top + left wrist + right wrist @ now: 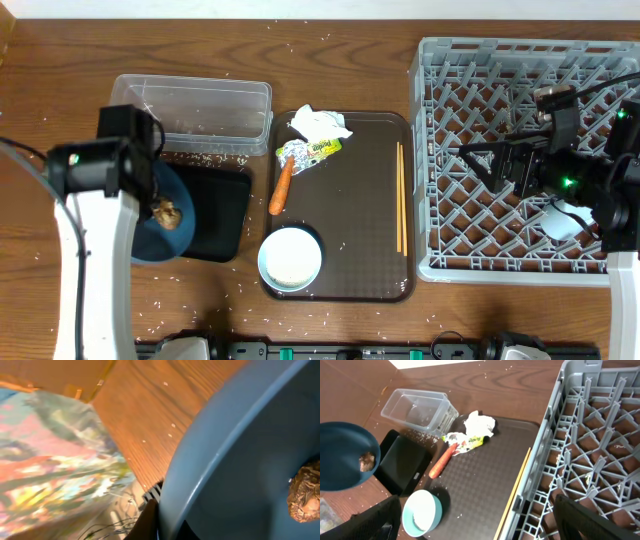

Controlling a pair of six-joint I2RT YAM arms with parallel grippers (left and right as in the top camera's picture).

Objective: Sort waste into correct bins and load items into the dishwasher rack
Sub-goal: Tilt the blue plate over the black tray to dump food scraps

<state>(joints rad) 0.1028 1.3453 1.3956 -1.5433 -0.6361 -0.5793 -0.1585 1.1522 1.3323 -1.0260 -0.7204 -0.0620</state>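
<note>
My left gripper (162,520) is shut on the rim of the blue plate (160,228), which it holds tilted over the black tray (218,212). A brown food lump (167,213) sits on the plate (240,460). The clear tub (195,108) stands behind. Tissue (320,124), wrapper (312,152), carrot (281,187), white bowl (291,257) and chopsticks (401,195) lie on the brown serving tray (350,215). My right gripper (482,165) is open and empty over the grey rack (440,120), near its left wall (480,520).
Rice grains are scattered on the wooden table around the tub and black tray. A white cup (563,220) sits in the rack, partly hidden under my right arm. The rack fills the right side.
</note>
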